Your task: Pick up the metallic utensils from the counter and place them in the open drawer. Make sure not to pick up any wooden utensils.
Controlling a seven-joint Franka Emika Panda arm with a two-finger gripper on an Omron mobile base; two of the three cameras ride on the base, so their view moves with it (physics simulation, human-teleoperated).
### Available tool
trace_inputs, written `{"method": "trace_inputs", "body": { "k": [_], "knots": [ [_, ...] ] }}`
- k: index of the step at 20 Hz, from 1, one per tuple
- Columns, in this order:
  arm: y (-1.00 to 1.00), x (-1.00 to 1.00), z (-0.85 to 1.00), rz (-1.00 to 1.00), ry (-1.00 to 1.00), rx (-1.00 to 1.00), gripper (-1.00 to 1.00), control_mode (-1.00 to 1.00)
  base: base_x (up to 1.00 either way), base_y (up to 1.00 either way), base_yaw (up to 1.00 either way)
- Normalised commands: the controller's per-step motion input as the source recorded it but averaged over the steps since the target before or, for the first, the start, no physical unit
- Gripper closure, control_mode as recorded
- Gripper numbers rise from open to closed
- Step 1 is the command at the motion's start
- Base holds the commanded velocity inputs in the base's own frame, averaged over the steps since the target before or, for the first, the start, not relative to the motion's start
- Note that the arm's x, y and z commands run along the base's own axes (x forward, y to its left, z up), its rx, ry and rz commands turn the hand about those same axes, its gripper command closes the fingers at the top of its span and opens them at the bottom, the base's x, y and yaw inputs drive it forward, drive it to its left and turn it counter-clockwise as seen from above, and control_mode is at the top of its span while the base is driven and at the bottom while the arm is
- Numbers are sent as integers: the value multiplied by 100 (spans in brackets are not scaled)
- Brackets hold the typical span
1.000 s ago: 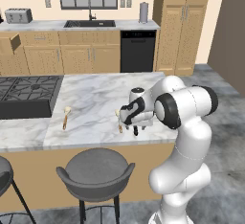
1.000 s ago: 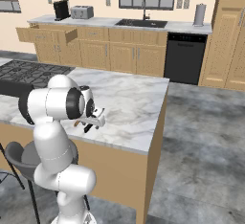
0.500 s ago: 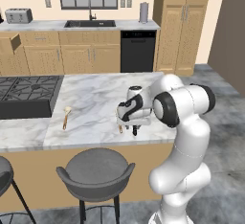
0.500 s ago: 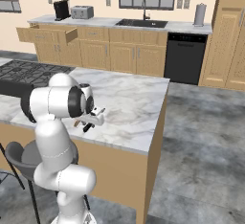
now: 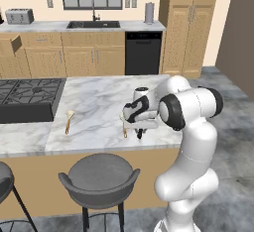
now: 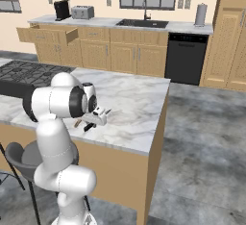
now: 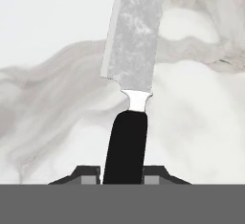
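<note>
Our claw [image 7: 122, 174] hangs low over the white-and-grey marbled counter [image 5: 99, 102], its fingers clenched on the black handle of the short silver-bladed knife [image 7: 128, 98], which is just above the stone directly ahead. We judge the grasp step done and the lift just begun; next comes a carry to the distant light tan wooden open drawer [image 6: 48, 34].

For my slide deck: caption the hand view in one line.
Claw flanking the black handle of a silver-bladed utensil held just above the marbled counter.
</note>
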Motion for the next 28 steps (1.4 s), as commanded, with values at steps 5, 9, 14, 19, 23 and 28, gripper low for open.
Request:
{"method": "trace_inputs", "body": {
  "k": [5,9,14,19,23,28],
  "knots": [
    [-56,-36,36,-1,-5,0,100,-100,0,0,0],
    [-44,-48,57,-3,-3,0,100,-100,0,0,0],
    [-25,-61,93,-3,-1,-3,100,-100,0,0,0],
    [-10,-89,100,0,0,0,100,-100,0,0,0],
    [0,-100,100,1,0,0,100,-100,0,0,0],
    [0,-100,89,24,-4,0,100,-100,0,0,0]
  ]
}}
